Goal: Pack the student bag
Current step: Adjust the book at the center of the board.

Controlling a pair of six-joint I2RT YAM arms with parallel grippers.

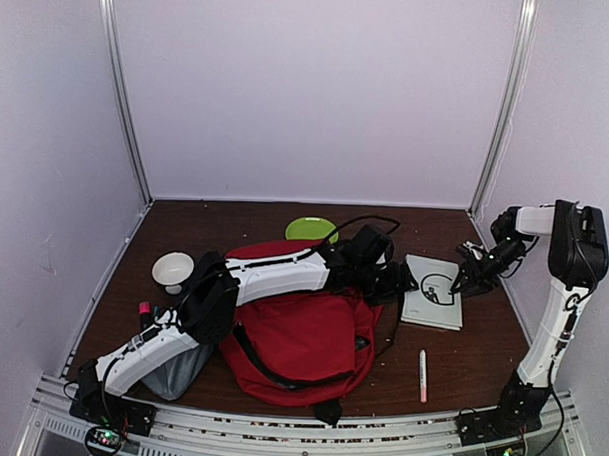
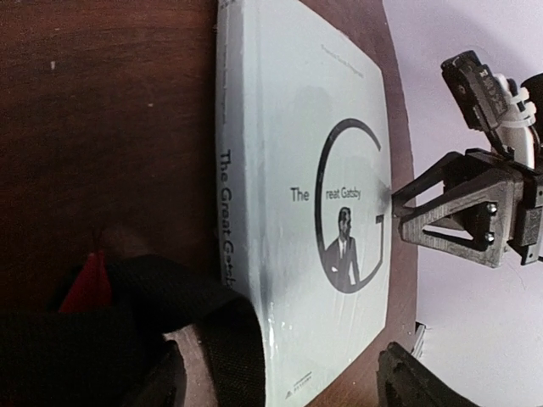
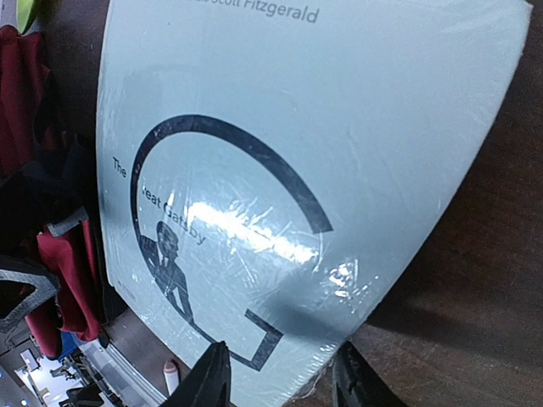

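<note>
Left gripper [image 1: 401, 281] wide open beside the book [image 1: 432, 293], right gripper [image 3: 280, 373] half-open over its cover, both empty: an uneven push could skid the glossy book away.

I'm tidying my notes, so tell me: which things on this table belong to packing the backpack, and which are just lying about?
In the job: red backpack, The Great Gatsby book, left claw, right claw.
Lying about for now: green plate, white bowl, pen, grey pouch.
</note>
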